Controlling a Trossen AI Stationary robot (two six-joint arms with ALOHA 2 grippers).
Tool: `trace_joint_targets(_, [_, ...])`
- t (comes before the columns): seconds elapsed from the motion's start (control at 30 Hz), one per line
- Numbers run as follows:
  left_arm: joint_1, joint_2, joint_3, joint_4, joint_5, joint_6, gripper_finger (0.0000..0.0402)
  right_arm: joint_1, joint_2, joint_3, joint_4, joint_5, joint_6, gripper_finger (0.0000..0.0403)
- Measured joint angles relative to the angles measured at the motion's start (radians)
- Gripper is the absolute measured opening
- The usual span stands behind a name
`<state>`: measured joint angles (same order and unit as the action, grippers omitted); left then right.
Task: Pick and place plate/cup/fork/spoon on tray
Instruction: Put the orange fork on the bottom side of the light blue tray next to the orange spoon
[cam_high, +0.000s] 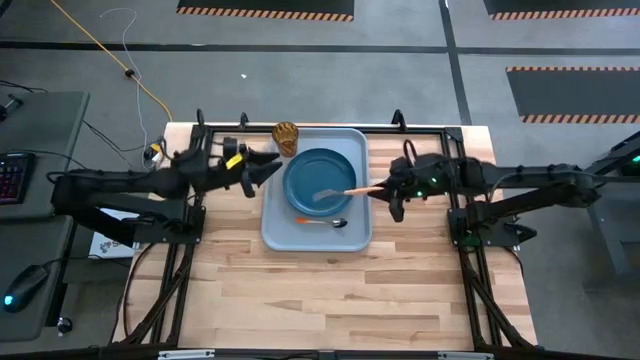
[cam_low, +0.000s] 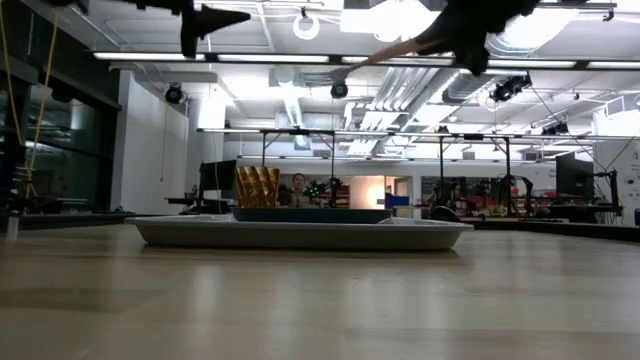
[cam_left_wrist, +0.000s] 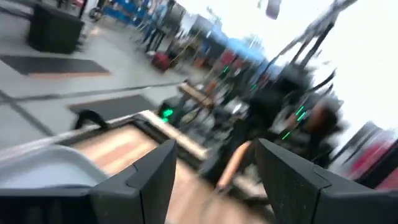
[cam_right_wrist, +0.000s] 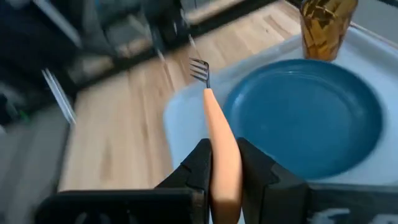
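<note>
The pale blue-grey tray (cam_high: 275, 232) lies at the table's far middle. On it rest the dark blue plate (cam_high: 312, 170), the amber cup (cam_high: 286, 138) upright in the far left corner, and the orange-handled spoon (cam_high: 322, 221) flat along its near part. My right gripper (cam_high: 390, 191), by the tray's right edge, is shut on the fork (cam_right_wrist: 211, 106), whose tines (cam_high: 325, 195) reach out above the plate. My left gripper (cam_high: 268, 171) hovers open at the tray's left edge, holding nothing. My right gripper pinches the fork's orange handle (cam_right_wrist: 225, 163) between its two fingers, toward the handle's free end. The fingers come from the table's right, slanting a little down, and the fork runs along them, tines (cam_right_wrist: 199, 68) pointing toward the table's left. It is lifted clear, above the plate.
A black metal frame (cam_high: 455, 135) borders the table's far, left and right sides. Bare wood (cam_high: 320, 300) stretches from the tray to the near edge. A keyboard (cam_high: 12, 175) and a mouse (cam_high: 20, 290) sit on a side desk to the left.
</note>
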<state>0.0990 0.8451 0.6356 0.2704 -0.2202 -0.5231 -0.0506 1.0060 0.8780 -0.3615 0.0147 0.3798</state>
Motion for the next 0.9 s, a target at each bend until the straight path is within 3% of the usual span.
trace_joint_targets(0.17, [-0.037,0.038,-0.200,0.445,-0.085,-0.134,0.0209,0.029,-0.086,-0.308,0.608,0.067,0.195,0.0030])
trace_joint_targets(0.27, [-0.054,0.093,-0.234,0.573,-0.176,-0.147,0.0209,0.039,-0.058,-0.422,0.958,0.156,0.247,0.0030])
trace_joint_targets(0.37, [-0.060,0.150,-0.226,0.632,-0.206,-0.147,0.0209,0.037,-0.008,-0.449,1.144,0.239,0.231,0.0030])
trace_joint_targets(0.5, [-0.060,0.253,-0.170,0.652,-0.213,-0.129,0.0209,0.018,0.067,-0.401,1.214,0.276,0.169,0.0030])
trace_joint_targets(0.9, [-0.059,0.453,0.045,0.657,-0.204,-0.020,0.0209,-0.022,0.257,-0.183,1.219,0.158,0.109,0.0030])
